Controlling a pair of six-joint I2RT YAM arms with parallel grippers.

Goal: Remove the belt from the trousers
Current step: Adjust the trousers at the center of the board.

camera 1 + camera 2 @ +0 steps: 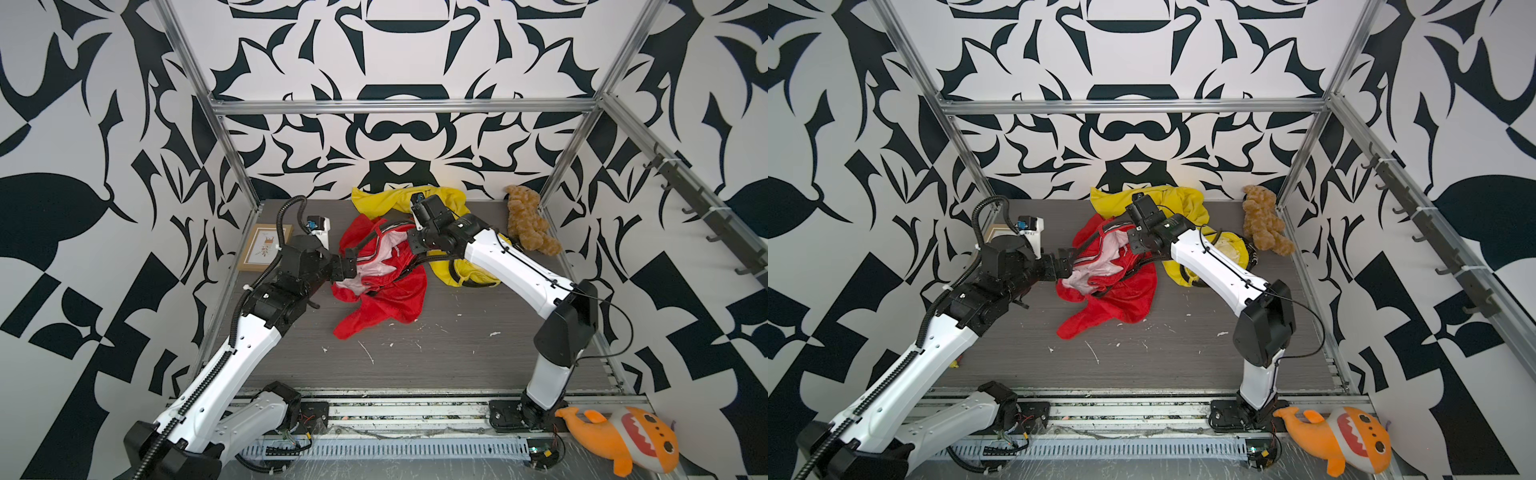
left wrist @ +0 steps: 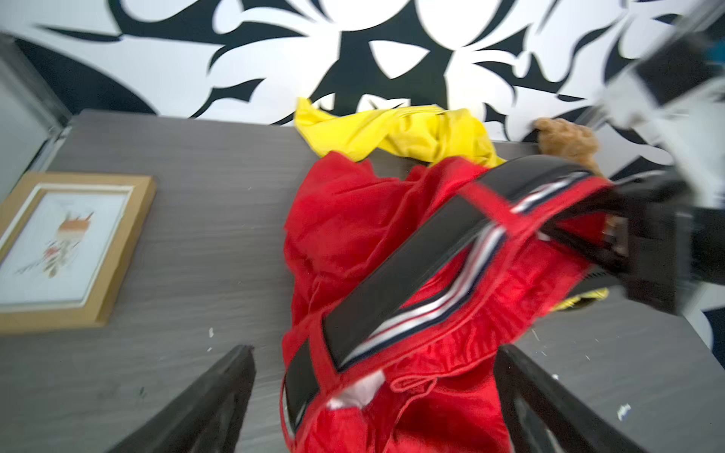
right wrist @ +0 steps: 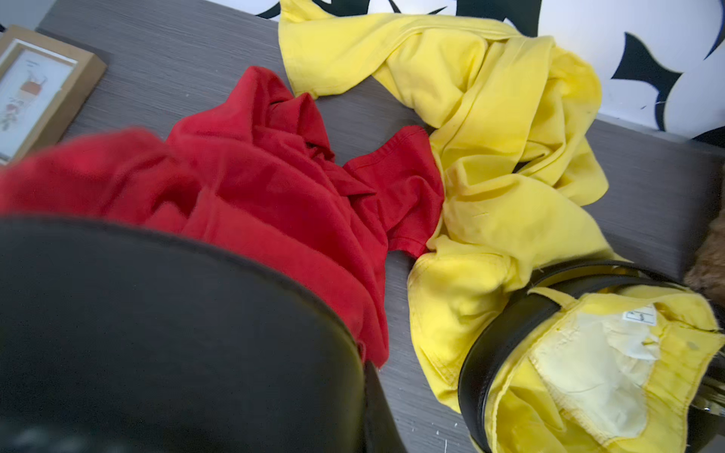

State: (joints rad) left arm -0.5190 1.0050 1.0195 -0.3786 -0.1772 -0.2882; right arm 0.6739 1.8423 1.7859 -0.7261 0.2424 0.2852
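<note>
1. The flat black leather-like belt point(image 2: 404, 270) ran through the red loops around the waistband of the small red trousers point(image 1: 386, 299) with striped trim. They lay crumpled in the middle of the grey wood-grain tabletop point(image 1: 457, 353), between the two arms.
2. The belt looked light, smooth and fairly stiff, since it kept its curve. It would probably slide lengthwise through the loops but buckle if pushed. The red trousers looked limp and would likely drag along unless pinned.
3. The best hold seemed to be flat across the strap near a free end, pulling along its length. No buckle could be made out.
4. The right gripper point(image 1: 412, 244) was pinched narrow on the belt at the far side of the waistband, and the strap filled much of its wrist view.
5. The left gripper point(image 2: 374, 355) stood wide, one finger on either side of the near waistband, gripping nothing.
6. The bright yellow trousers point(image 3: 502, 157) lay just behind and touched the red pair. They carried a second belt point(image 3: 502, 325), also black, which could be mistaken for the first.
7. A wooden picture frame point(image 1: 266, 247) lay near the left arm, and a brown teddy bear point(image 1: 528, 220) sat in the far corner, well apart.
</note>
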